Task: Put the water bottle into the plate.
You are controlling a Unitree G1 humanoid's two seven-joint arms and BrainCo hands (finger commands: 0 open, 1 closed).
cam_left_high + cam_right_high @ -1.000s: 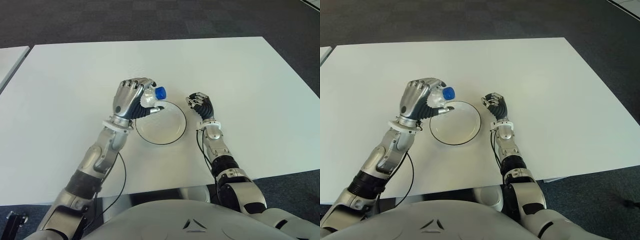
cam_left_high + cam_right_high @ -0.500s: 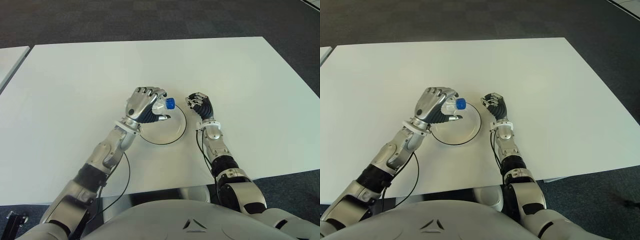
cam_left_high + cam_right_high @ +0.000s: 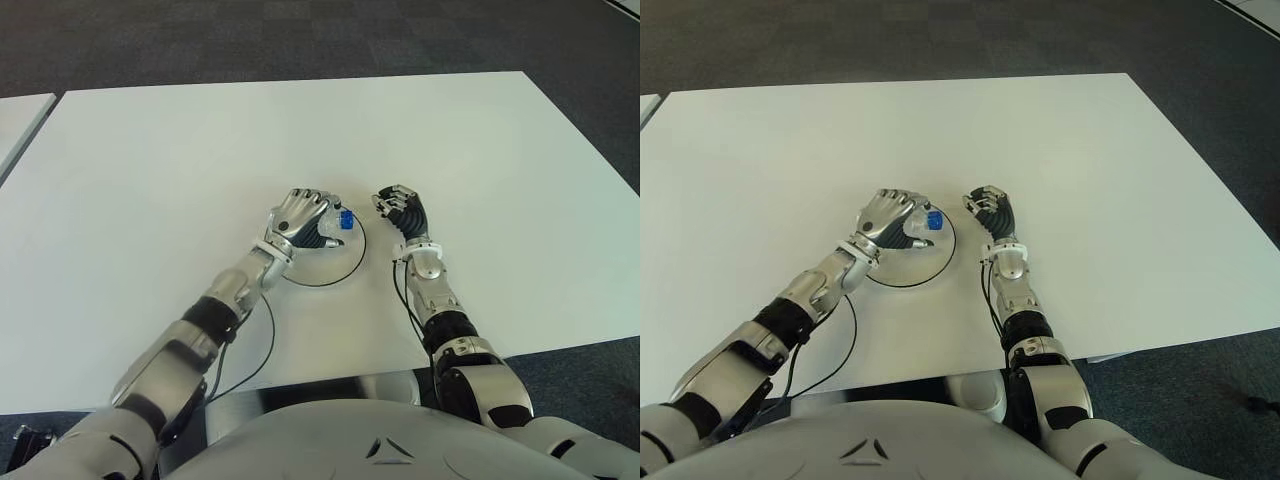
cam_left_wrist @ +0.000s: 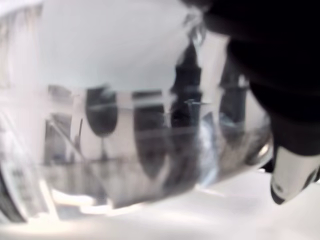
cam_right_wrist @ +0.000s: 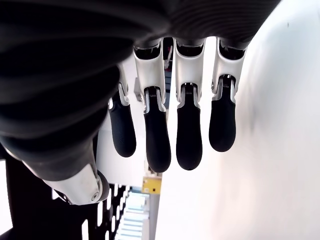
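Note:
A clear water bottle with a blue cap (image 3: 346,220) is held in my left hand (image 3: 305,221), whose fingers are wrapped round its body. Hand and bottle are low over the white, dark-rimmed plate (image 3: 338,276) at the middle of the white table (image 3: 150,170), with the cap pointing right. Whether the bottle touches the plate I cannot tell. The left wrist view is filled by the bottle's clear wall (image 4: 140,145), with a fingertip (image 4: 292,172) beside it. My right hand (image 3: 400,210) shows just right of the plate, its fingers relaxed and holding nothing.
A black cable (image 3: 262,340) loops beside my left forearm. Another white table's corner (image 3: 20,120) shows at the far left. Dark carpet (image 3: 300,40) lies beyond the table's far edge.
My left hand has carried the bottle rightward and down, from above the plate's left rim to low over the plate. The right hand has not moved.

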